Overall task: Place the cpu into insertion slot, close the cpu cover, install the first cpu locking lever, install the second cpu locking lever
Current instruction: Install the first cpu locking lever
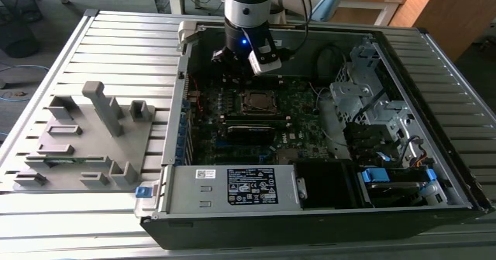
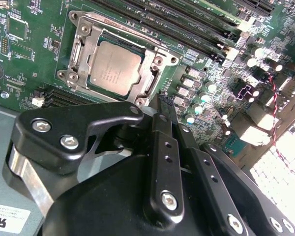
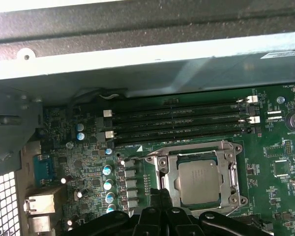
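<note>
on the exterior view's left a grey fixture point(image 1: 85, 138) sits on the slatted surface point(image 1: 46, 57), apart from the open computer case point(image 1: 178, 97). further right, inside the case, the hand point(image 1: 232, 56) hangs over the motherboard point(image 1: 232, 138) near the insertion slot point(image 1: 258, 102). in the second wrist view its fingers point(image 2: 160, 132) are pressed together on nothing. the cpu point(image 2: 113, 66) already lies in the slot and the cpu cover point(image 2: 155, 78) looks folded down around it; whether the locking levers point(image 3: 234, 169) are latched i cannot tell

The cpu point(image 2: 114, 67) lies inside the insertion slot point(image 2: 74, 55).
</note>
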`<state>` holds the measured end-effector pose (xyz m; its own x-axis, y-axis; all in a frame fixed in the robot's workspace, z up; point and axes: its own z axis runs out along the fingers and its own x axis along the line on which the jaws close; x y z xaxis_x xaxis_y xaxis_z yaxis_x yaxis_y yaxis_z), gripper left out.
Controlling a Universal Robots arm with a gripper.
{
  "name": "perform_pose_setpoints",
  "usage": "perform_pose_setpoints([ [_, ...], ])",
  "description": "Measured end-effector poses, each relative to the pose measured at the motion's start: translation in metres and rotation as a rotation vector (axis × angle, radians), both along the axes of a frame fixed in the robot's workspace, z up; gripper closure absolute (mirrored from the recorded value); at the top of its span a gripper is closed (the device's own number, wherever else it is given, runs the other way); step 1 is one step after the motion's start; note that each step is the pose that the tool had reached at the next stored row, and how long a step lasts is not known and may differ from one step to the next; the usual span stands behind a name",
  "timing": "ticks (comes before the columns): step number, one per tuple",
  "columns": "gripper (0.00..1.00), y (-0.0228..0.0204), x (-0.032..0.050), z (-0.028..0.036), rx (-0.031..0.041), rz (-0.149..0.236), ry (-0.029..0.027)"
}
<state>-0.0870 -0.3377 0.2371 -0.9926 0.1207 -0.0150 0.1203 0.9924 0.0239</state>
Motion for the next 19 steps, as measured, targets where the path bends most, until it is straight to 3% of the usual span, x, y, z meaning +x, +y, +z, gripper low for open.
perform_pose_setpoints([
  [7, 0.89, 0.0, -0.0087, -0.0004, 0.0002, 0.0, -0.001],
  [11, 0.89, 0.0, -0.0096, -0.0002, 0.0001, 0.0, -0.0015],
  [19, 0.89, 0.0, -0.0096, 0.0072, 0.0002, 0.0, -0.0015],
])
